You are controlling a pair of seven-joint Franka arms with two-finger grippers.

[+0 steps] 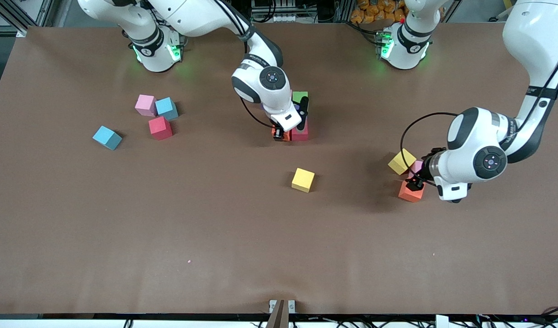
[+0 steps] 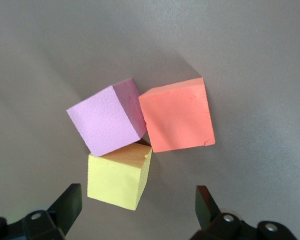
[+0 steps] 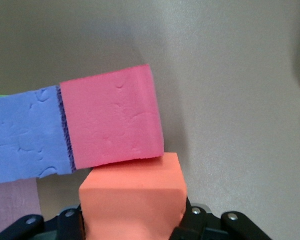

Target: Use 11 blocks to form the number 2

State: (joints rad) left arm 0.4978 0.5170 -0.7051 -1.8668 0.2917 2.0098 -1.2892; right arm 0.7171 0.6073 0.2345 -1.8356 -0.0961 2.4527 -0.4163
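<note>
Worktop lies bare along the edge nearest the front camera, giving you open room there. A lone yellow cube sits near its middle. Toward the left arm's end, the left gripper hangs with fingers apart over a yellow block, pink block and orange block. The right gripper is clamped on an orange cube, beside a red cube and purple cube; its wrist hides most of that row, with a green cube showing above. Four cubes lie toward the right arm's end.
</note>
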